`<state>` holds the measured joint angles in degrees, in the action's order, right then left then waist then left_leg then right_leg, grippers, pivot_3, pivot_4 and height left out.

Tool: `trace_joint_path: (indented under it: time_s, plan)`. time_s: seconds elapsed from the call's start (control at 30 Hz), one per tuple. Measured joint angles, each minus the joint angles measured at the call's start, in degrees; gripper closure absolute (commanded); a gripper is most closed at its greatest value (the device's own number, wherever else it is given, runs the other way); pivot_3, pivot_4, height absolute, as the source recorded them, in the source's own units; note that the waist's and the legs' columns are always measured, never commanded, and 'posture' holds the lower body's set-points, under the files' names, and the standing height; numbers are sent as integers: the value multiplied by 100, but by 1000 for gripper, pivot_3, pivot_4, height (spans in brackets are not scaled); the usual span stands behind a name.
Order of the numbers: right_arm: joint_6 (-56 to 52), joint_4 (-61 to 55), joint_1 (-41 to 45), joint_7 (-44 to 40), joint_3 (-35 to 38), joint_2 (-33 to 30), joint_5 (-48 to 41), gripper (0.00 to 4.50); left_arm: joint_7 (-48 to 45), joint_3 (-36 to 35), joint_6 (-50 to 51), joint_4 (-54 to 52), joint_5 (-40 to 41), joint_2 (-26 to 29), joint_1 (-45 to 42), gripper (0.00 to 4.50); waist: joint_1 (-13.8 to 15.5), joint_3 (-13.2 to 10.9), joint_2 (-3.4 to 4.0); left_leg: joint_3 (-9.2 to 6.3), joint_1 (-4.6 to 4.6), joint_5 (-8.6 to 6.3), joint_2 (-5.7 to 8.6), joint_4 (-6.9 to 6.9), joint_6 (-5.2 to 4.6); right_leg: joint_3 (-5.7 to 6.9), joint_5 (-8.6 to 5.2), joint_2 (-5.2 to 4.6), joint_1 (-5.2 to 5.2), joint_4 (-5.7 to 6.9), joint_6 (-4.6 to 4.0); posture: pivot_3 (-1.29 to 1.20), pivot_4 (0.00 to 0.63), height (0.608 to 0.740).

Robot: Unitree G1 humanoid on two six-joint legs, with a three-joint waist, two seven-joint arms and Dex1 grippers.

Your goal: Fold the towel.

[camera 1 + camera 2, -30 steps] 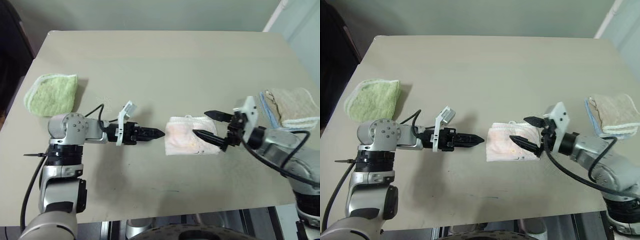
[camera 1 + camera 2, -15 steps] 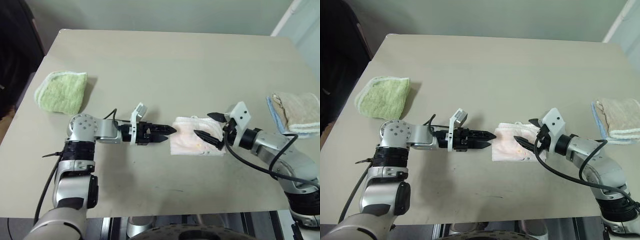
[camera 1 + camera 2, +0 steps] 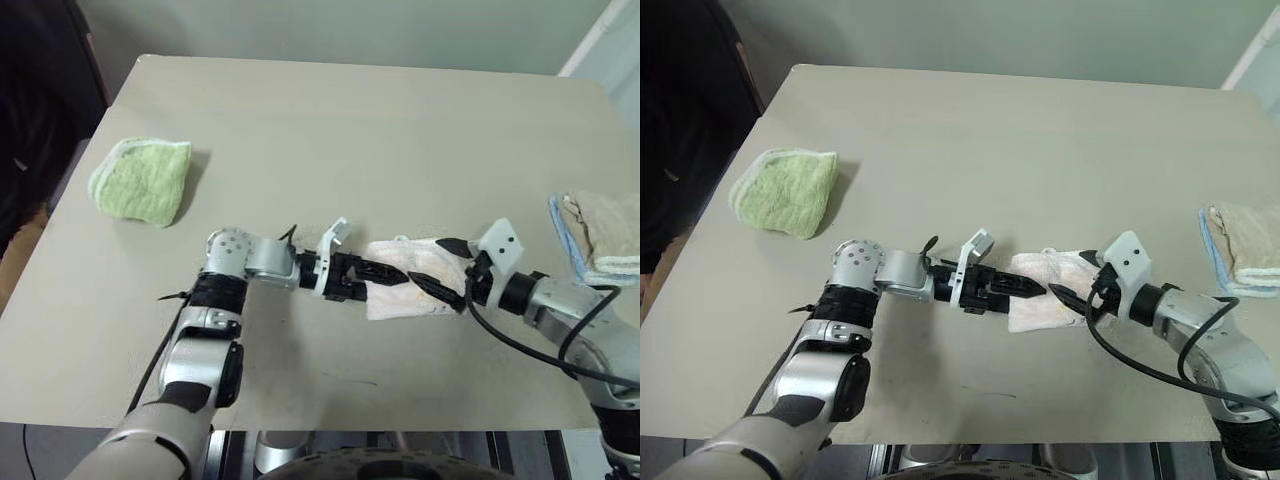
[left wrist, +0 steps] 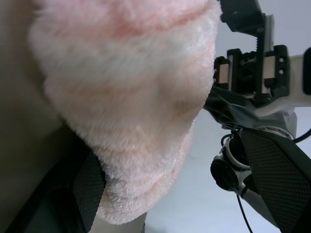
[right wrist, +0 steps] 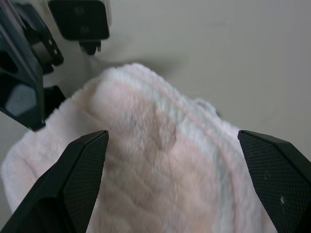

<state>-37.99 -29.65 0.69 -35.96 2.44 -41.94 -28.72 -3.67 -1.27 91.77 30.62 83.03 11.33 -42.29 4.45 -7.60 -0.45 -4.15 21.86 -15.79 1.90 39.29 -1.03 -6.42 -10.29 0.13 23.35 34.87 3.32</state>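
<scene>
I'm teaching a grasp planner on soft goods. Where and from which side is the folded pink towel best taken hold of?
Probably by its short end edges, coming in level from each side. The pink towel lies flat as a thick bundle on the table, so its ends give layered cloth to pinch. The left gripper and right gripper already flank it, jaws open.

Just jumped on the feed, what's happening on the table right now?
The robot is working on the folded pink towel in the middle of the table. Its left hand reaches in from one side and its right hand from the other, both open with their fingers around the towel's ends. A green towel lies off to the robot's left, and a beige towel on a light-blue towel to its right.
</scene>
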Motion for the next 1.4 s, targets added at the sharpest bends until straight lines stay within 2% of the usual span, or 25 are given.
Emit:
trace_joint_path:
  time_s: [0.4, 0.43, 0.5, 0.53, 0.7, 0.87, 1.03, 1.23, 1.4]
  plan:
    - [133, -32, -541, -52, 138, -147, 358, 0, -10, -421, 34, 145, -566, -417, -111, 31, -4, -4, 2, 1, 0, 14, 8, -3, -13, -5, -4, -9, -2, 4, 23, 0, 150, 740]
    - [134, -32, -553, -52, 139, -143, 361, 0, -10, -462, 38, 145, -603, -443, -111, 195, -4, -4, 2, 0, 0, 15, 9, -4, -13, -5, -4, -9, -2, 4, 24, 0, 150, 740]
    - [134, -36, -557, -51, 162, -112, 357, 0, -1, -580, 44, 145, -730, -520, -111, 552, -4, -4, 2, 0, 0, 15, 9, -4, -14, -5, -5, -9, -3, 4, 25, 0, 150, 740]
    - [133, -42, -558, -51, 184, -93, 346, 0, 0, -627, 45, 143, -786, -555, -110, 875, -4, -4, 2, 0, 0, 15, 9, -4, -15, -5, -5, -9, -3, 4, 25, 0, 150, 740]
    - [17, -249, -567, -19, 668, 98, 12, 0, -6, -735, 47, 85, -860, -615, -67, 2629, -6, -5, 3, 1, 0, 16, 12, -6, -16, -8, -8, -9, -3, 4, 26, 0, 150, 740]
    - [-301, -582, -415, 68, 1145, 361, -775, 0, -12, -799, 47, 40, -893, -656, -20, 4468, -18, -5, 3, 0, -1, 18, 15, -9, -16, -9, -13, -8, -3, 5, 21, 0, 150, 740]
    - [-571, -772, -362, 101, 1659, 387, -1624, 0, -10, -997, 49, 34, -998, -762, -11, 4491, -18, -5, 3, -4, -1, 22, 35, -11, -24, -13, -43, -23, -6, 5, 19, 0, 150, 740]
    - [-602, -749, -385, 180, 1989, 286, -1846, 0, -51, -1186, 49, -20, -1152, -735, -2, 4491, -63, -6, 2, -2, -2, 24, 36, -14, -26, -11, -41, -30, -5, 9, 18, 0, 150, 740]
    - [-595, -674, -382, 282, 1993, 302, -1893, 0, -440, -981, 49, -140, -573, 77, -143, 4491, -143, -25, -12, -4, -1, 33, 32, -26, -11, -8, -21, -26, 10, 14, 53, 0, 150, 740]
